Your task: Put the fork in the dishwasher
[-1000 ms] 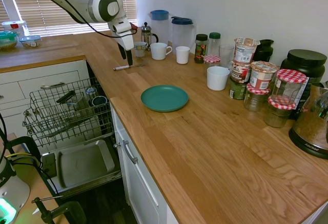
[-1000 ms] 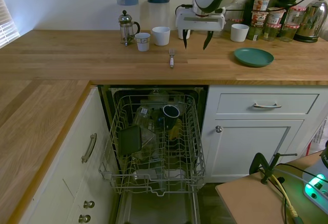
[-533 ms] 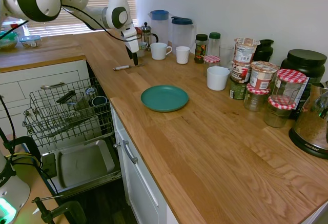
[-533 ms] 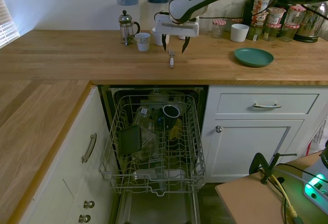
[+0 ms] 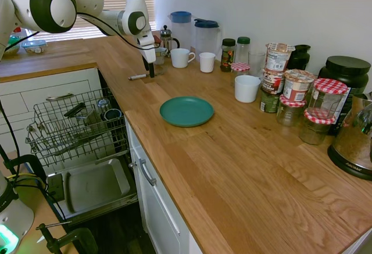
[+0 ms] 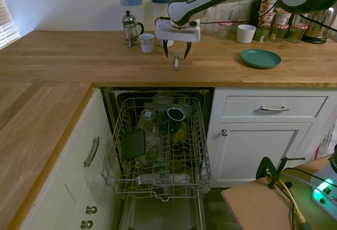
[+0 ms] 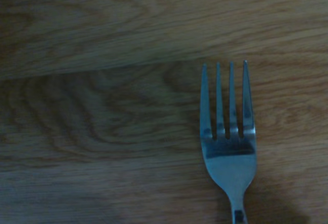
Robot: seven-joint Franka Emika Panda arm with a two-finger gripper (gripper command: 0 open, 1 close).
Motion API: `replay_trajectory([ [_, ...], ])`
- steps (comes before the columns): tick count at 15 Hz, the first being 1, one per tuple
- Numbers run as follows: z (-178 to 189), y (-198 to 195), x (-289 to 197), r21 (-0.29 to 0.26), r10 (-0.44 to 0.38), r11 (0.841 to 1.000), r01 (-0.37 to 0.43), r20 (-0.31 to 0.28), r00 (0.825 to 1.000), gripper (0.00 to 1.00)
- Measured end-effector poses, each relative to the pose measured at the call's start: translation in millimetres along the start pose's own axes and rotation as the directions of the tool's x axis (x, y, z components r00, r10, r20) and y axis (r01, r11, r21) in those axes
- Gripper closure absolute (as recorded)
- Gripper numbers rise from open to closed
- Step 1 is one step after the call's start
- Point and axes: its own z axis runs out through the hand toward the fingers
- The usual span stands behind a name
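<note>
Up in the upper left of the first exterior view, the gripper (image 5: 149,68) hangs over the wooden counter (image 5: 232,167), its dark fingers pointing down right at the tine end of the fork (image 5: 139,77), which lies flat on the wood with its long axis running left to right across the frame; the green plate (image 5: 186,111) sits well apart toward the centre, and the dishwasher (image 5: 78,129) stands open at lower left with its wire rack pulled out. Seen from the second exterior view, the gripper (image 6: 176,53) is in the upper middle with its fingers spread apart, one on each side of the fork (image 6: 176,60), which lies directly beneath and between them with its long axis running up and down the frame, across the line between the two fingertips; nothing is clamped yet. The dishwasher (image 6: 158,146) rack fills the lower middle, just below the counter (image 6: 79,56) edge. Close up in the wrist view, the fork (image 7: 228,142) shows tines up in the right half on bare wood, so the grasp looks to need mainly a straight descent and a close across the fork.
</note>
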Motion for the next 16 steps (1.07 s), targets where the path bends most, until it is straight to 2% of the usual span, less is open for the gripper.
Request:
replay_trajectory([
  [1,0.4,-0.7,-1.1,-0.008,0.0,1.0,0.0,0.001,1.0,0.0],
  [2,0.8,-1.5,-1.5,-0.014,0.0,1.0,0.0,0.001,1.0,1.0],
  [16,2.9,-6.8,1.6,-0.058,0.024,0.998,-0.024,0.008,1.0,1.0],
])
